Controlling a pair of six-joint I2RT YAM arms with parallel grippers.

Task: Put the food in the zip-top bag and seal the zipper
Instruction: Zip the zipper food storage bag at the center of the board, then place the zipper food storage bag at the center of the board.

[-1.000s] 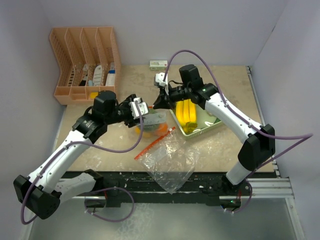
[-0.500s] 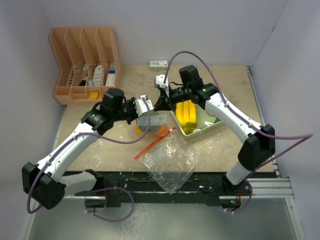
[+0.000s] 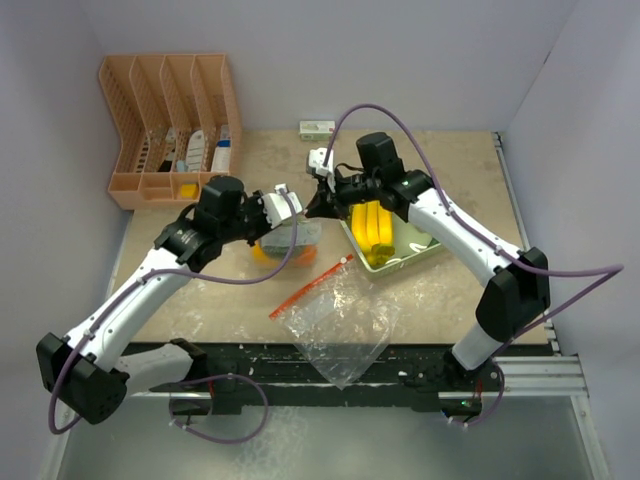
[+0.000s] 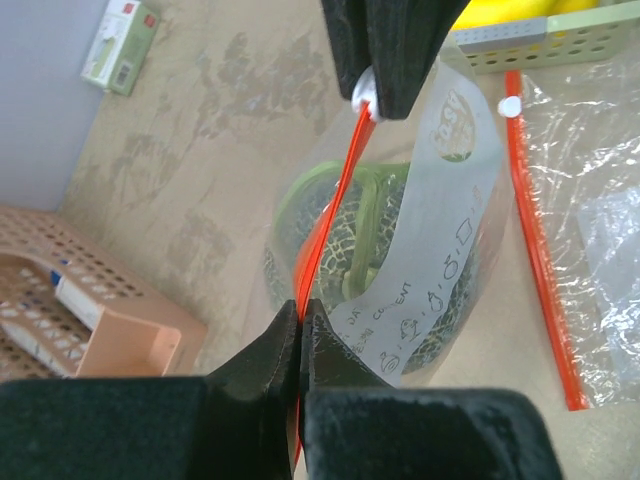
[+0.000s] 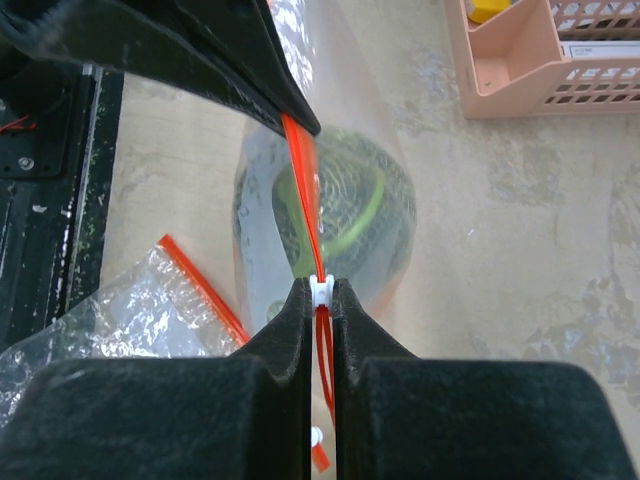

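A clear zip-top bag (image 3: 292, 238) hangs between my two grippers. It holds a green netted melon (image 4: 352, 262) and orange pieces (image 3: 305, 256). My left gripper (image 4: 300, 312) is shut on one end of the bag's red zipper (image 4: 335, 190). My right gripper (image 5: 319, 292) is shut on the white slider (image 5: 319, 289) at the other end, and the zipper runs taut between them. In the top view the left gripper (image 3: 289, 198) and right gripper (image 3: 316, 203) stand close together. Yellow bananas (image 3: 372, 224) lie in the pale green tray (image 3: 428, 250) to the right.
A second, empty zip-top bag (image 3: 340, 322) with a red zipper (image 3: 310, 286) lies flat at the near edge. A peach organizer (image 3: 165, 125) stands at the back left. A small box (image 3: 317, 128) sits by the back wall.
My left gripper shut on the bag's zipper. The bag shifted slightly left and up. The right gripper stayed shut on the slider.
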